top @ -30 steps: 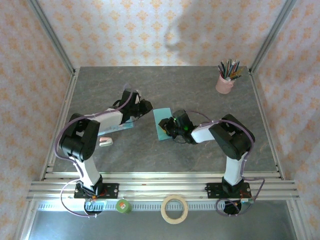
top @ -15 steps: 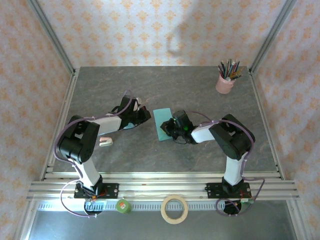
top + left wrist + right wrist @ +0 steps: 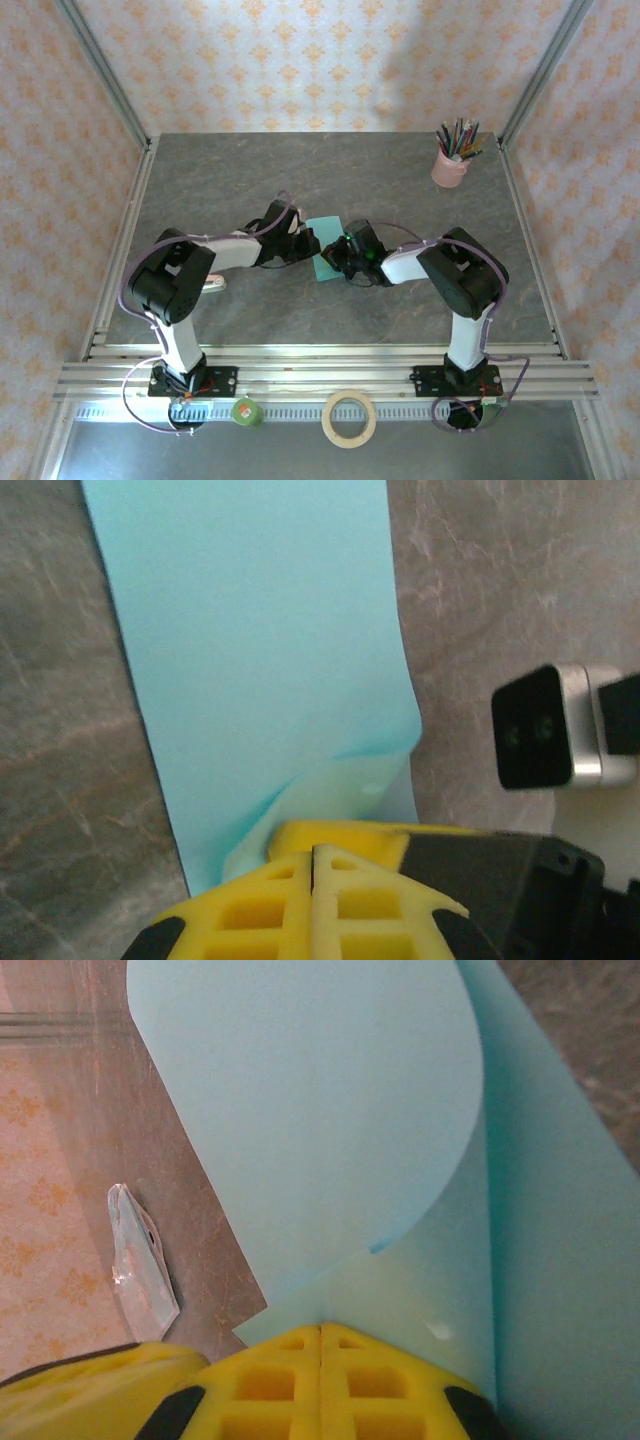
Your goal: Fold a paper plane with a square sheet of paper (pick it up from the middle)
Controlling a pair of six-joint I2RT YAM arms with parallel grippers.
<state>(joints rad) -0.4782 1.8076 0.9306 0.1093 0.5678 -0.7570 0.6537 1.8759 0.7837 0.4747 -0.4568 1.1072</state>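
The square sheet of paper (image 3: 323, 260) lies mid-table, light turquoise, between the two grippers. In the right wrist view the paper (image 3: 330, 1110) has one edge curled up off the table and runs into the seam of my right gripper (image 3: 320, 1326), which is shut on it. My right gripper (image 3: 339, 252) reaches in from the right. My left gripper (image 3: 311, 243) comes from the left with its yellow jaws pressed together. In the left wrist view it (image 3: 313, 848) sits at the paper's (image 3: 260, 650) lifted edge, right in front of a right fingertip (image 3: 345, 832). I see no paper between its jaws.
A pink cup of pencils (image 3: 450, 166) stands at the back right. A small pale card (image 3: 140, 1260) lies left of the paper, partly under the left arm (image 3: 215, 250). A tape roll (image 3: 349, 418) and a green object (image 3: 245, 411) sit below the front rail.
The left arm has swung right, bringing its shut gripper to the paper's left edge. The right gripper has closed on the paper and stayed in place.
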